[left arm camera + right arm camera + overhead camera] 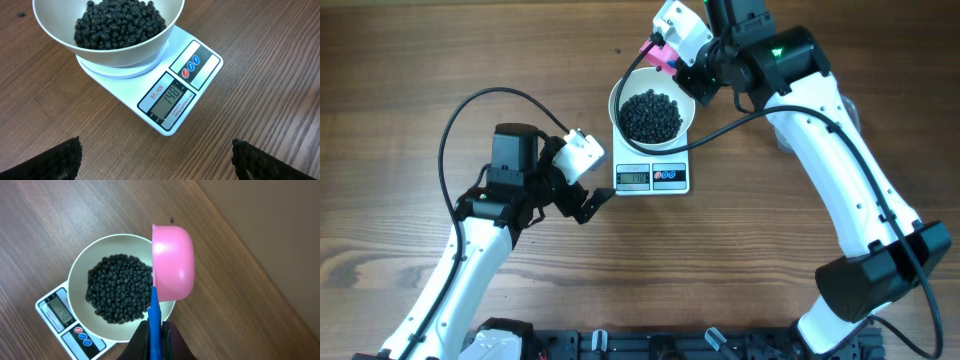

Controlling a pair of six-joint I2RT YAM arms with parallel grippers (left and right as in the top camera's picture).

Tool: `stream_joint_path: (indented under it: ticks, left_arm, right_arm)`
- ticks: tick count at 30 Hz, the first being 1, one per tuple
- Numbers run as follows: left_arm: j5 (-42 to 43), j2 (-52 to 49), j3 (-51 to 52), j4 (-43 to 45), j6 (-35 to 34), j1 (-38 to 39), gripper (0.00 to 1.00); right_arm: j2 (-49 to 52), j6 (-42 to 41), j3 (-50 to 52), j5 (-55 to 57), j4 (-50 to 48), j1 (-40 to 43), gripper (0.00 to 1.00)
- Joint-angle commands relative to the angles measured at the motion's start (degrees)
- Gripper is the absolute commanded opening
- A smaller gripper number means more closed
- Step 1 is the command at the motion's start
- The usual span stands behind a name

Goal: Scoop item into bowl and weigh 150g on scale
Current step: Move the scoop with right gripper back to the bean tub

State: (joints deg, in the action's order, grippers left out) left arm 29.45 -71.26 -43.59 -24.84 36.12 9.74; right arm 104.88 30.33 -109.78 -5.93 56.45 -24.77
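Note:
The white bowl [625,95] stands on the white scale [682,178], and a heap of black beans, the item [651,115], fills its bottom. The same bowl [60,40], item [117,22] and scale [200,75] show in the left wrist view, where the display reads about 148. My right gripper [156,326] is shut on the blue handle [155,311] of a pink scoop [173,262]. The scoop is turned on its side over the bowl's [80,270] far rim, above the item [117,292]. My left gripper [156,150] is open and empty, low over the wood in front of the scale.
One stray bean [171,220] lies on the wood beyond the bowl. A paler surface [270,225] cuts diagonally across the right wrist view past the table edge. The right arm [840,150] arches over the table's right side.

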Motion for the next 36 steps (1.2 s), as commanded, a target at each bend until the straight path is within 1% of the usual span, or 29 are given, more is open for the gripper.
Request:
stream_joint_path:
  ticks: [1, 8, 13, 17, 20, 23, 28, 32, 36]
  left_arm:
    - [0.1, -0.2, 0.3, 0.0, -0.4, -0.2, 1.00]
    - [0.1, -0.2, 0.3, 0.0, -0.4, -0.2, 1.00]
    - [0.1, -0.2, 0.3, 0.0, -0.4, -0.2, 1.00]
    - [0.1, -0.2, 0.3, 0.0, -0.4, -0.2, 1.00]
    - [0.1, -0.2, 0.3, 0.0, -0.4, -0.2, 1.00]
    - [0.1, -0.2, 0.3, 0.0, -0.4, -0.2, 1.00]
    - [0.1, -0.2, 0.3, 0.0, -0.4, -0.2, 1.00]
    - [0.1, -0.2, 0.3, 0.0, -0.4, -0.2, 1.00]
    - [0.1, -0.2, 0.3, 0.0, -0.4, -0.2, 1.00]
  right_arm:
    - [-1.8, 1.2, -1.7, 1.1, -0.8, -0.1, 0.04]
    - [-1.8, 0.6, -1.7, 0.8, -1.1, -0.1, 0.04]
    - [-1.8, -6.0, -1.7, -1.2, -1.8, 1.8, 0.04]
    - [-3.2, -13.1, -1.7, -7.9, -1.7, 7.7, 0.04]
    - [-5.7, -18.3, -1.7, -8.6, -1.1, 13.1, 0.04]
    - [-8.2, -18.7, -1.7, -8.2, 1.6, 19.3, 0.04]
    - [-9.1, -18.8, -1.7, -7.0, 10.8, 28.8, 0.04]
    - [-9.0, -18.7, -1.6, -7.0, 14.1, 32.2, 0.04]
    - [-9.0, -18.6, -1.6, -7.0, 16.5, 33.3, 0.04]
